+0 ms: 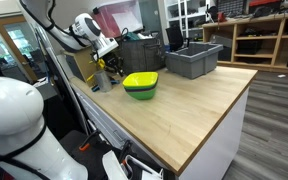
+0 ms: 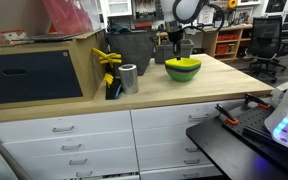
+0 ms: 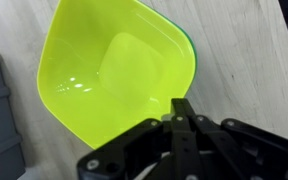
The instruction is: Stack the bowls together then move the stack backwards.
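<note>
Here, a stack of bowls (image 1: 140,86) sits on a wooden table (image 1: 199,100), a yellow bowl (image 3: 114,80) nested inside a green bowl (image 3: 192,60). The gripper (image 3: 181,105) hangs clenched shut just beside the yellow rim; contact is unclear.

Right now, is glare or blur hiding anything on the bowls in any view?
Wrist view: a bright highlight on the inner wall of the yellow bowl, the shut gripper dark against it, only a sliver of the green bowl showing. In both exterior views the stack is small but evenly lit, without glare.
</note>
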You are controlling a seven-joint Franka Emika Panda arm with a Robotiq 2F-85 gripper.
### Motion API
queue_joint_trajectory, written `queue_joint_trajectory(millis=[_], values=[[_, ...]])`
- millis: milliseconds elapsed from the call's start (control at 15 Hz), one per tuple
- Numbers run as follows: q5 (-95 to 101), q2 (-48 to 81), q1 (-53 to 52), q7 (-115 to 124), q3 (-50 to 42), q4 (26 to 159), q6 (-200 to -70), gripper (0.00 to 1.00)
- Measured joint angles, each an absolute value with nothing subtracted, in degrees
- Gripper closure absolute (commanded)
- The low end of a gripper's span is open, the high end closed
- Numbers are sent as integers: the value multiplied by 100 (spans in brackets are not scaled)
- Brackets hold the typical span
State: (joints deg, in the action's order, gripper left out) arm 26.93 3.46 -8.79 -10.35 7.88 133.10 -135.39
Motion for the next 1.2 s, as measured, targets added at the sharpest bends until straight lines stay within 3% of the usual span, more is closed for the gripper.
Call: queue_joint_trajectory(millis=[1133, 1200], values=[[3176, 447, -801, -935, 704, 13775, -13428, 100], [3130, 426, -805, -935, 709, 13757, -13427, 74]])
